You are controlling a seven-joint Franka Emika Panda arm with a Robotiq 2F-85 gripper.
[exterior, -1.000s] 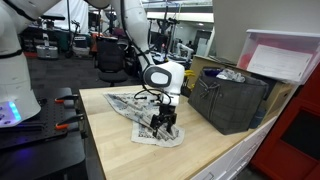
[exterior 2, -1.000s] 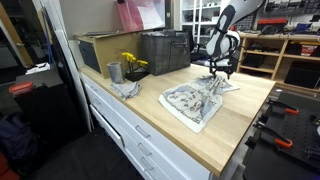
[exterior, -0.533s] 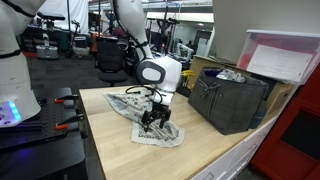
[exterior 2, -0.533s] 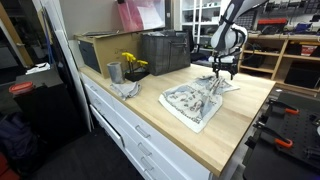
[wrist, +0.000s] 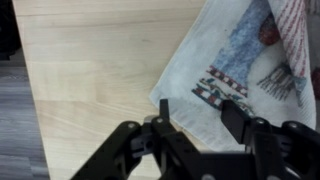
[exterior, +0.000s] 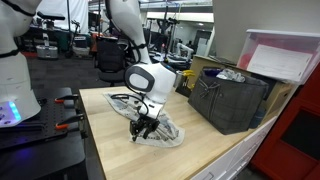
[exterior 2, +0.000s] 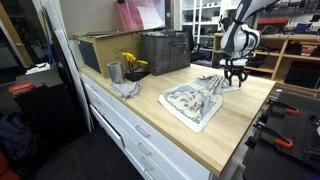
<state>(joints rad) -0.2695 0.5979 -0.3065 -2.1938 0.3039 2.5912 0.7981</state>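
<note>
A white cloth [exterior: 165,133] [exterior 2: 190,100] printed with grey, blue and red patterns lies partly crumpled on the light wooden table [exterior: 110,150] [exterior 2: 220,140]. My gripper [exterior: 144,126] [exterior 2: 234,80] points down at one end of the cloth, low over the tabletop. In the wrist view the gripper [wrist: 200,120] has its two black fingers [wrist: 238,118] apart, and the cloth [wrist: 240,60] has its lower corner edge lying in the gap beneath them. Bare wood [wrist: 90,70] fills the left of that view. Nothing is pinched between the fingers.
A dark grey crate [exterior: 230,100] [exterior 2: 165,52] stands at the back of the table, with a cardboard box [exterior 2: 100,50] beside it. Yellow-handled tools [exterior 2: 131,62], a grey cup [exterior 2: 114,72] and a crumpled grey rag [exterior 2: 125,89] sit near one corner. Drawers run below the table edge [exterior 2: 130,120].
The arm has swung from over the middle of the cloth to its end near the bare wood. The fingers have drawn somewhat closer together.
</note>
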